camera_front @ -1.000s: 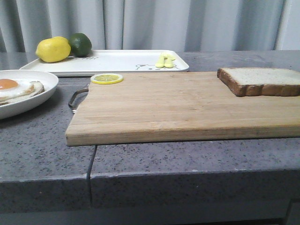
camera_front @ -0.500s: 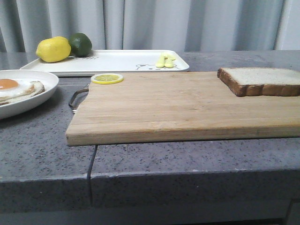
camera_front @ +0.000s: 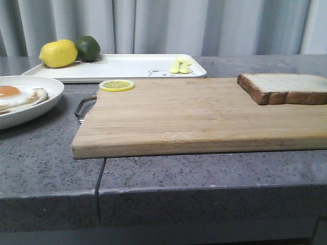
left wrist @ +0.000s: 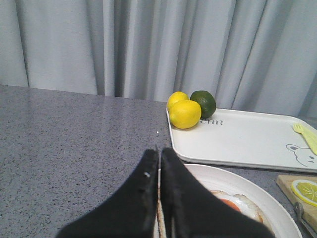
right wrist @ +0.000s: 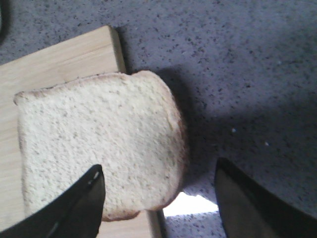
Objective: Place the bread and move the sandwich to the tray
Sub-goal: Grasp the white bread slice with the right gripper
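Spread wide, my right gripper (right wrist: 158, 198) hangs over the thick pale slice of white bread with a dark brown crust (right wrist: 99, 144), one finger above the slice, the other above the grey speckled countertop (right wrist: 247, 74). That bread lies at the right far corner of the thick wooden cutting board (camera_front: 194, 115), partly overhanging its edge. My left gripper (left wrist: 159, 163) has its fingers pressed together with nothing between them, above the near rim of the round shallow white plate (camera_front: 48, 99) holding the fried-egg sandwich (camera_front: 20, 97). Behind sits the flat white rectangular tray (camera_front: 122, 66), carrying a yellow lemon (camera_front: 57, 53) and a dark green lime (camera_front: 88, 48).
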